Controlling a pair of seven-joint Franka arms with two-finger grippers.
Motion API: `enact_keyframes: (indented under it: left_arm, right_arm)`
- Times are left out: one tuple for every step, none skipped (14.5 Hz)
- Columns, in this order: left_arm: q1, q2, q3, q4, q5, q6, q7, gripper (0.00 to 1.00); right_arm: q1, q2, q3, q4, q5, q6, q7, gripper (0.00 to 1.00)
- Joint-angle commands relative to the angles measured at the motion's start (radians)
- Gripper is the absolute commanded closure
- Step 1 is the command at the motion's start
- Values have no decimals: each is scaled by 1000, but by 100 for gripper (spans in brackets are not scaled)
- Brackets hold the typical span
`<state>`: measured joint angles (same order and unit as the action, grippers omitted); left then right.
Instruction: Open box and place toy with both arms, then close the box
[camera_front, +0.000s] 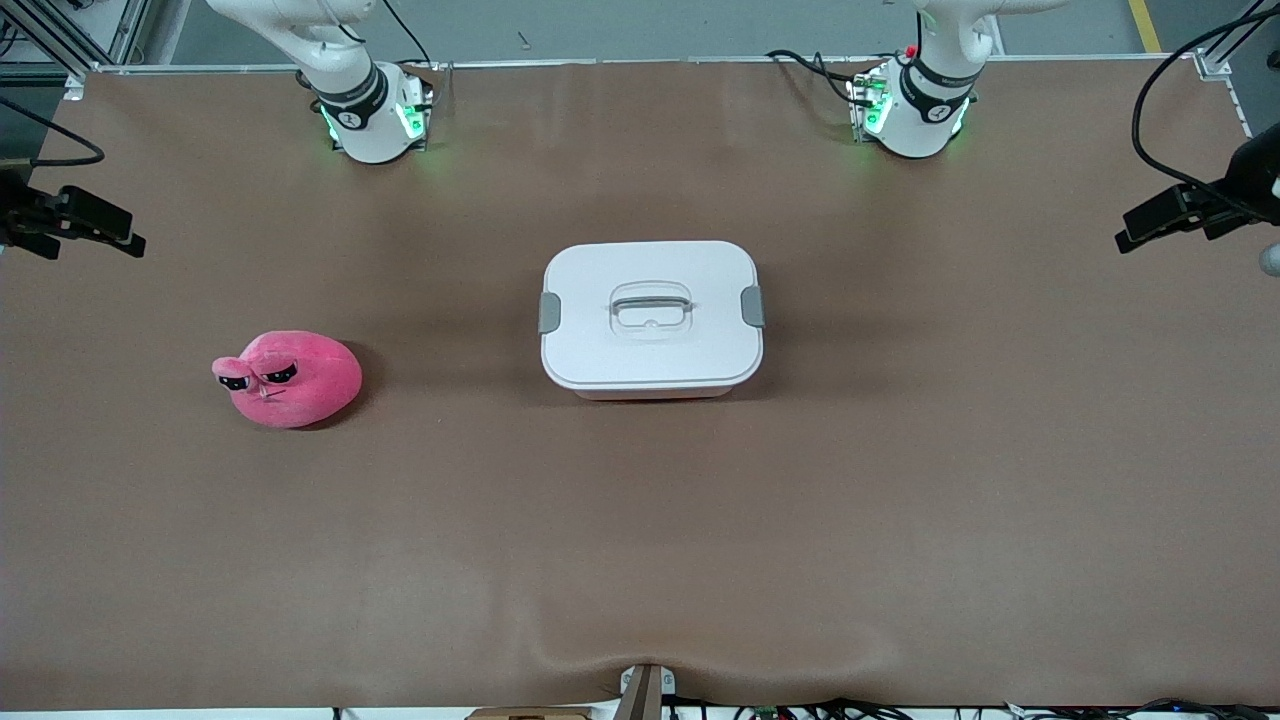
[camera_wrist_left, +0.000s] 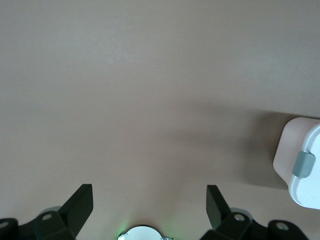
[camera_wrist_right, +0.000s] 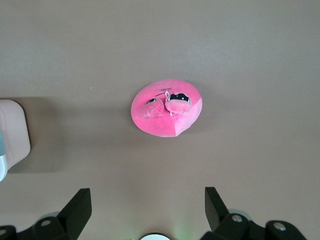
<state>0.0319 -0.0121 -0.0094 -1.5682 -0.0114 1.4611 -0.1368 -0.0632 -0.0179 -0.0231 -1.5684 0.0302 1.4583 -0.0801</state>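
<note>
The box (camera_front: 650, 355) stands mid-table with its white lid on, both grey side clips down and the grey handle (camera_front: 651, 303) lying flat. The pink plush toy (camera_front: 295, 385) lies on the table toward the right arm's end, a little nearer the front camera than the box. My left gripper (camera_wrist_left: 150, 192) is open and empty, high over bare table beside the box's clip end (camera_wrist_left: 303, 164). My right gripper (camera_wrist_right: 147, 195) is open and empty, high over bare table, with the toy (camera_wrist_right: 167, 112) and a corner of the box (camera_wrist_right: 12, 130) in its view. Both grippers show in the front view.
The arm bases (camera_front: 375, 120) (camera_front: 915, 115) stand at the table's edge farthest from the front camera. My black grippers (camera_front: 80, 220) (camera_front: 1190, 210) reach in over both ends of the table. A brown mat (camera_front: 640, 550) covers the table.
</note>
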Motion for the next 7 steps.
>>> enact_keyframes:
  left_arm:
    - [2,27,-4,33,19,-4,-9,0]
    - [2,27,-6,33,19,-1,-9,0]
    - [0,27,-6,33,18,2,-10,0]
    - [-1,29,-6,33,19,10,-10,0]
    - [-1,40,-6,33,18,21,-12,0]
    - [-1,55,-6,46,16,30,-17,0]
    - [-7,81,-7,72,10,28,-42,0]
  right_arm:
    - [-3,-7,2,-8,-13,-15,8,0]
    - [-7,-4,0,-8,-13,-21,6,0]
    - [-10,1,-1,-8,-13,-26,6,0]
    - [-9,1,-1,-8,-12,-27,8,0]
    - [-9,1,-1,-8,-13,-27,8,0]
    - [-9,1,-1,-10,-13,-30,5,0]
    - [-10,3,-1,-10,-13,-33,5,0]
